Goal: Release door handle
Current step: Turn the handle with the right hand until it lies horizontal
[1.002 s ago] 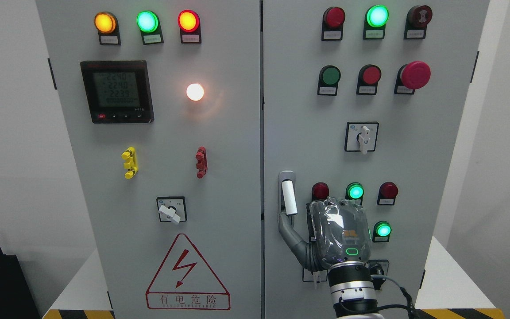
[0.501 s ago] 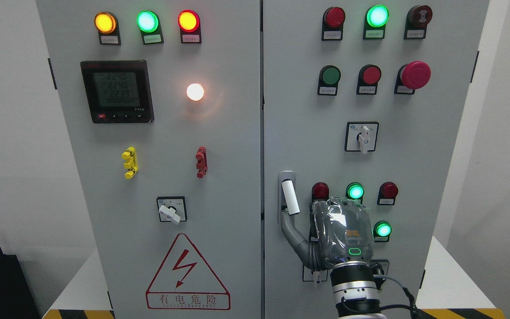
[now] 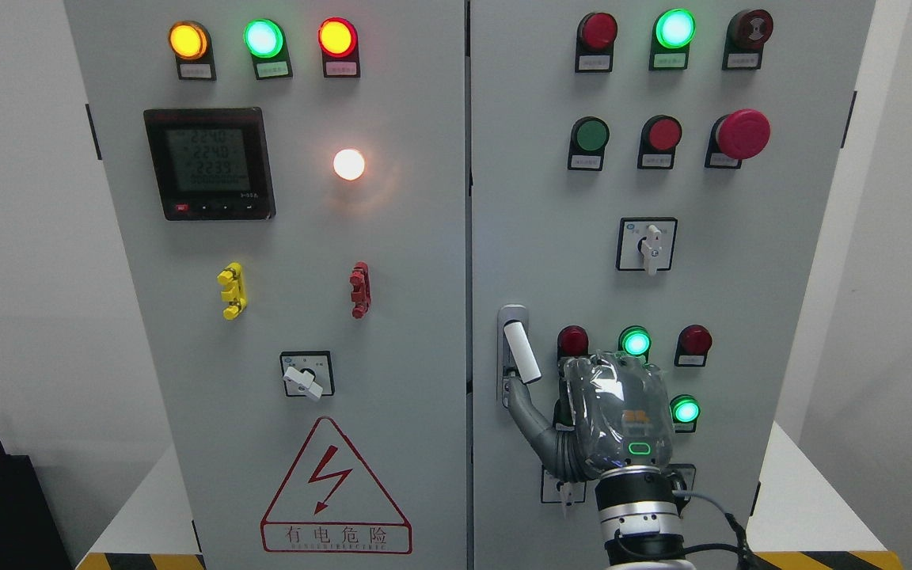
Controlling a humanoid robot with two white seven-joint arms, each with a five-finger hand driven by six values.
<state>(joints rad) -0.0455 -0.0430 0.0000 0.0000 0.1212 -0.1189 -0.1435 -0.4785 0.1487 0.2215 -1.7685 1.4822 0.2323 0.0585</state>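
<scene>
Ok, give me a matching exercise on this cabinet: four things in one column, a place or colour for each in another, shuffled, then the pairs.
Column one:
1. door handle
2. digital meter
3. emergency stop button
4. warning triangle

Column two:
A. red mushroom head, upper right of the right door
B. white grip, at the right door's left edge, just left of the robot hand
C. red outline with a lightning bolt, bottom of the left door
D. black frame, upper left door, below the yellow lamp

Pairs: 1-B, 2-D, 3-A, 4-C
</scene>
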